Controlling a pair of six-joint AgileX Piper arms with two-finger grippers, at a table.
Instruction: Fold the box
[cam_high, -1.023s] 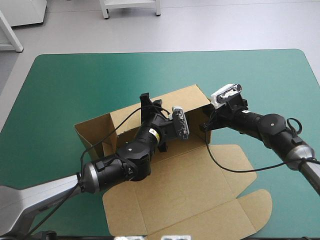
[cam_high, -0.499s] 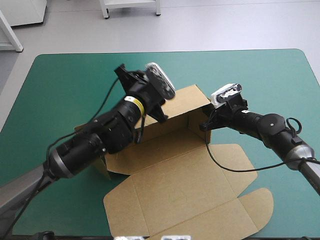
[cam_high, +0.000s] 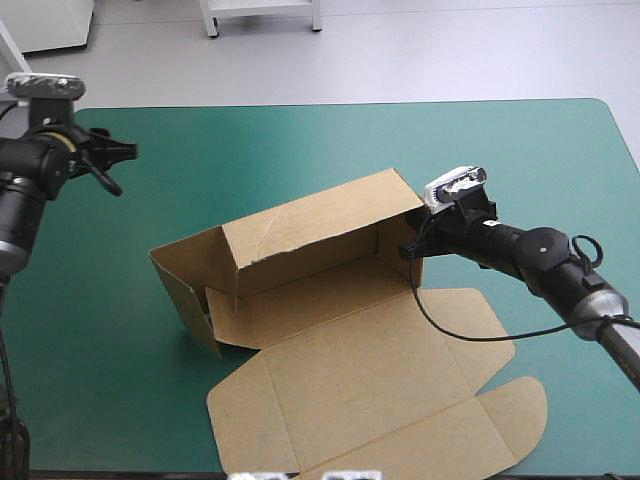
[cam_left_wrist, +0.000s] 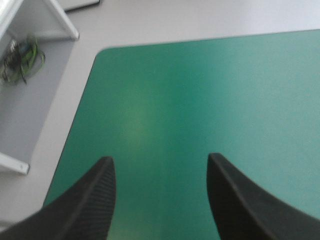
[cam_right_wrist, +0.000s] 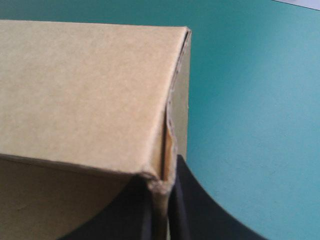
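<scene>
The brown box (cam_high: 330, 300) stands mid-table with a panel roofing its top, its front open and its lid (cam_high: 370, 390) flat toward the table's front edge. My right gripper (cam_high: 410, 250) is at the box's right end wall, shut on that wall's upper corner. In the right wrist view the board (cam_right_wrist: 90, 90) sits pinched between the black fingers (cam_right_wrist: 187, 200) of the right gripper (cam_right_wrist: 161, 172). My left gripper (cam_high: 112, 165) hangs raised over the table's far left, well away from the box. Seen from the left wrist, the left gripper (cam_left_wrist: 160, 158) is open, with only teal-green cover below it.
The lid's flaps (cam_high: 510, 410) reach close to the front edge. The table's far left corner (cam_left_wrist: 100, 52) lies ahead of the left gripper. Bare teal-green cover (cam_high: 520, 150) stretches behind and to the right of the box.
My left arm has risen out of the box and swung away to the table's far left. The right gripper has kept its hold on the right end wall.
</scene>
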